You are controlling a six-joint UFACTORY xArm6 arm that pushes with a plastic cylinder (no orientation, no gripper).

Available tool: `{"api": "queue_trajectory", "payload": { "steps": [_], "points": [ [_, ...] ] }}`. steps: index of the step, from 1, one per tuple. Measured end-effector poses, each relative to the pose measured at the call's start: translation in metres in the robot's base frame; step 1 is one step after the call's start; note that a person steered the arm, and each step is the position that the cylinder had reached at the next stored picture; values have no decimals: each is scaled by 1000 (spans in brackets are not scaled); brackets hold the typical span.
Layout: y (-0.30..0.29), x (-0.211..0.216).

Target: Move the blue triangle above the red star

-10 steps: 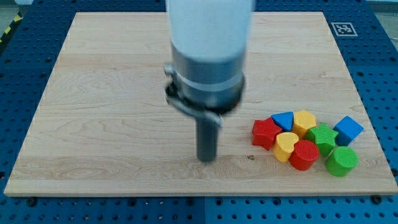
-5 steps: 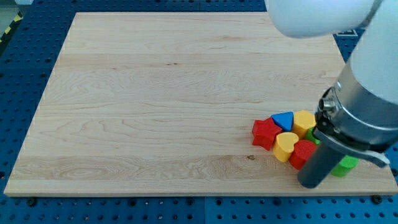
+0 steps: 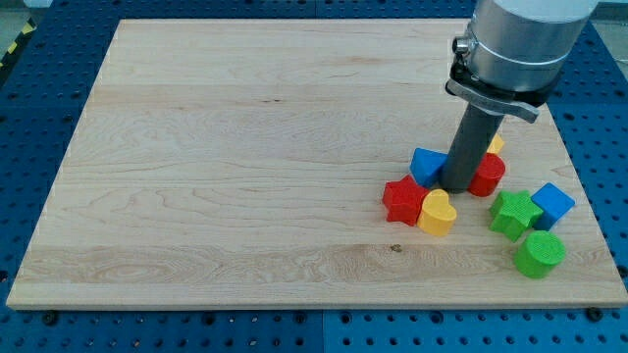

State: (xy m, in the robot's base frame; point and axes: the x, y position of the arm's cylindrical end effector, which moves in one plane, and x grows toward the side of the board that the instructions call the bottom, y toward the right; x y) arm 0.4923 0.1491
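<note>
The blue triangle (image 3: 428,165) lies on the wooden board (image 3: 245,147) at the view's right, just above and right of the red star (image 3: 403,201), touching it. My tip (image 3: 457,187) stands right of the blue triangle, touching it, between it and a red cylinder (image 3: 487,176). A yellow heart (image 3: 438,213) lies right of the red star, just below my tip.
A yellow block (image 3: 496,145) peeks out behind the rod above the red cylinder. A green star (image 3: 511,214), a blue cube (image 3: 551,205) and a green cylinder (image 3: 539,254) sit at the lower right near the board's edge.
The rod swung from the lower right into the cluster. The blue triangle, red star and yellow heart shifted left; the red cylinder and yellow block moved up; the cluster is spread apart.
</note>
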Motion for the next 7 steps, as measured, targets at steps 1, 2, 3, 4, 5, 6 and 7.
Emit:
{"api": "queue_trajectory", "payload": {
  "steps": [1,2,3,4,5,6,7],
  "points": [
    [0,-23],
    [-3,-45],
    [-30,-79],
    [-105,-79],
    [-162,-27],
    [-149,52],
    [-112,84]
  ]
}}
